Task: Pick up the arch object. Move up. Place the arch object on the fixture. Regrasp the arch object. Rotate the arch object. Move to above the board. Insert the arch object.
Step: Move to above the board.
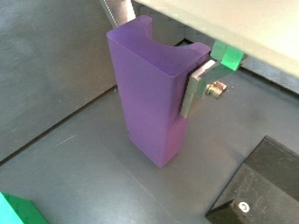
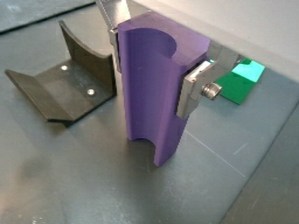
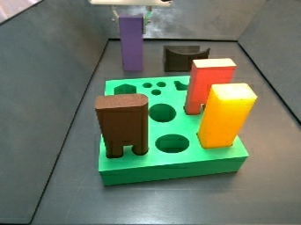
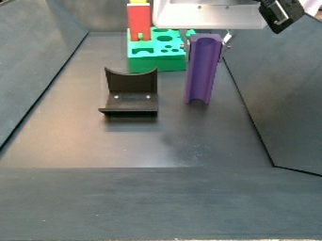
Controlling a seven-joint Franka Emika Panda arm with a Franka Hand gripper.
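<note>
Purple arch object (image 1: 149, 92) fills both wrist views, upright, long axis vertical, scooped notch at the upper end, lower end at or just off the dark floor (image 1: 59, 105); contact there cannot be told. Jaws (image 2: 155, 54) are clamped on its upper part, one silver finger (image 2: 197, 86) with its bolt flat against one side face, its partner (image 2: 114, 35) only partly seen behind the far edge. Grip is high, probably so the block hangs plumb and the lower end stays free for setting down

Fixture (image 2: 68, 74) sits just beside the jaws, apart from the arch object, concave scoop up and empty. In a side view the fixture (image 4: 128, 92) lies near the purple block (image 4: 201, 68), with a clear gap between them. Judging by this, the pick is made and the placing on the fixture is not yet done; the scoop likely serves to cradle the block lying down so it can be regripped at a new angle

Board (image 3: 171, 132) lies well away from the jaws, with a brown two-legged block (image 3: 121, 125), a red block (image 3: 209, 82) and a yellow block (image 3: 226, 114) standing in it. Round holes remain open. Which cut-out suits the arch cannot be told

Risk: a tall block held near one end may swing or tip when lowered into the scoop
</note>
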